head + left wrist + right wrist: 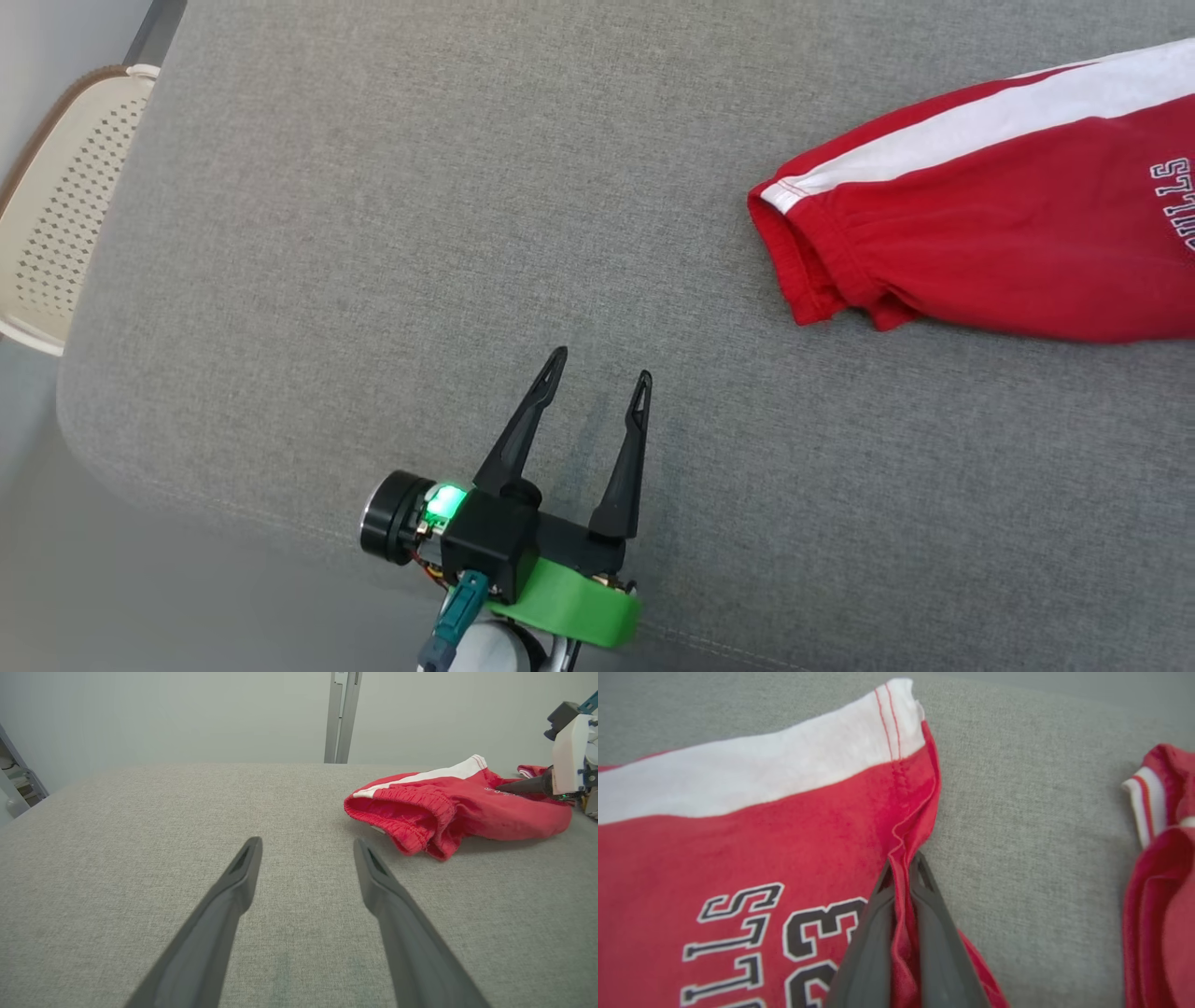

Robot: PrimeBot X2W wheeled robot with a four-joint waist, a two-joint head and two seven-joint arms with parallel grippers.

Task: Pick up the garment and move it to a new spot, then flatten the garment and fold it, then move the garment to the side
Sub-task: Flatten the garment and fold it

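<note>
The garment (1008, 233) is a pair of red shorts with a white side stripe and dark lettering, lying at the right of the grey cushion. In the left wrist view the garment (448, 807) lies ahead to the right, its elastic waistband facing me. My left gripper (597, 369) hovers open over bare cushion, well left of the shorts, nothing between its fingers (243, 868). My right gripper (903, 868) is shut on a pinched fold at the hem edge of the garment (738, 835). The right gripper (509, 787) also shows from the side, resting on the shorts.
The grey cushion (373, 233) has its front and left edges near my left gripper. A cream perforated basket (56, 196) stands off its left side. A second red and white piece of cloth (1162, 858) lies right of the held hem. A wall post (343, 716) rises behind.
</note>
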